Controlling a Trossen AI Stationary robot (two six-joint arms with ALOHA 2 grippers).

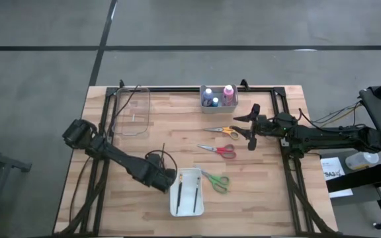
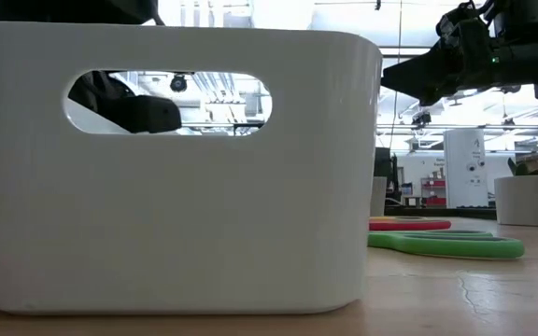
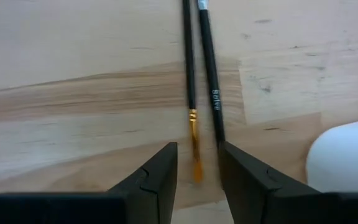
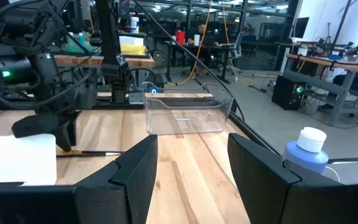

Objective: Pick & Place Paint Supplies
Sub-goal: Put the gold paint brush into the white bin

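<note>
Left gripper [image 3: 197, 171] is low over the wooden table [image 1: 144, 152] just beside the white rectangular tray [image 1: 186, 192], fingers apart around two thin dark brushes [image 3: 201, 81] lying on the wood. Two more brushes [image 1: 187, 195] lie inside that tray, the green-handled scissors [image 1: 215, 180] just beside it. Right gripper [image 1: 251, 129] hangs partly open, well apart from the tray, above the orange-handled scissors [image 1: 223, 131].

The table [image 1: 144, 149] is pale jointed wood planks, smooth and faintly satin, framed by black metal bars [image 1: 177, 88]; beside the white bin [image 2: 176, 168] of matt, smooth plastic lie two brushes [image 3: 201, 74] with glossy dark handles, one with a brass-like ferrule; beyond the bin stands a clear glossy plastic box [image 4: 185, 115]; the scissors' green handles [image 2: 446, 245] look matt plastic.
</note>
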